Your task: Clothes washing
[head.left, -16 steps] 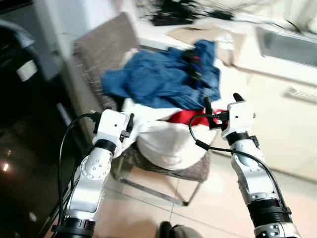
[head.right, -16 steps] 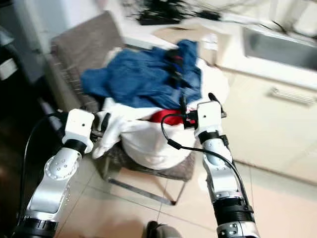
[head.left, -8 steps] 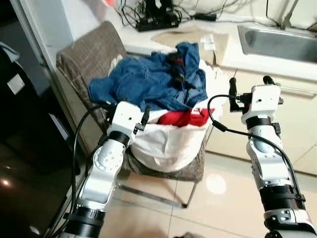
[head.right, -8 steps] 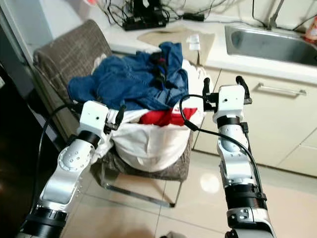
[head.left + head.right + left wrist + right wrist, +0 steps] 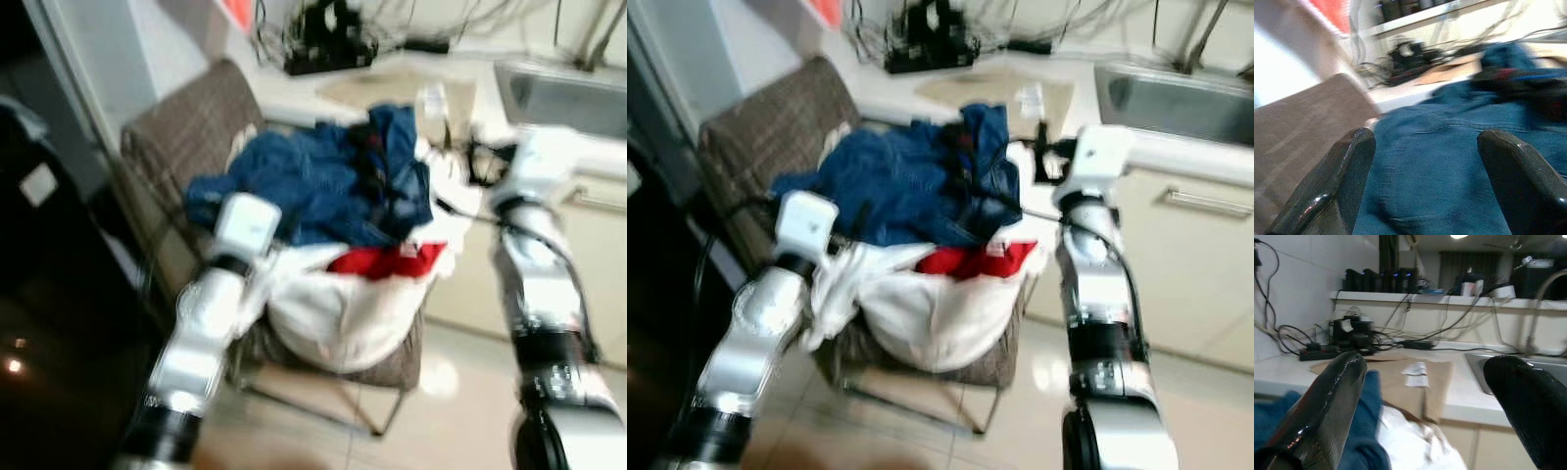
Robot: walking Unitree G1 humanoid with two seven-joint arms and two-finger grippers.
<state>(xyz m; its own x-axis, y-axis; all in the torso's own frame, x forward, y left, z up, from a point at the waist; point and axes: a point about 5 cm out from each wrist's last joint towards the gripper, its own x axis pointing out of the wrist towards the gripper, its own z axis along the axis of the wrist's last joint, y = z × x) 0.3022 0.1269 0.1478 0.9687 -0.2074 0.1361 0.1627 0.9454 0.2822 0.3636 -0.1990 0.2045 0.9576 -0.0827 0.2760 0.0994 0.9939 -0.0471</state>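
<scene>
Both pairs of jaws stand wide apart with nothing held between them. In its wrist view the left gripper (image 5: pixel 1422 181) has its two black fingers (image 5: pixel 1334 183) spread on either side of blue denim just ahead of it; in the head views, which are blurred, that arm reaches up from the lower left to the near left side of the heap. The right gripper (image 5: pixel 1432 416) is likewise spread, its fingers (image 5: pixel 1322 409) framing a fold of blue cloth and white fabric close by, with the countertop beyond; in the head views it sits high at the right edge of the pile, beside the cabinet front. Between the two arms a white laundry bag (image 5: pixel 931 313) rests on the seat of a brown woven chair (image 5: pixel 759 132) with metal legs. A red garment (image 5: pixel 970 259) shows at the bag's mouth, and blue denim clothes (image 5: pixel 896 186) are piled on top, spilling toward the chair back. Behind the chair runs a pale countertop (image 5: pixel 294 98) carrying a flat brown sheet (image 5: pixel 1400 377), a tangle of black cables and a power strip (image 5: pixel 1327 352), and, to the right, a steel sink (image 5: pixel 1176 98).
</scene>
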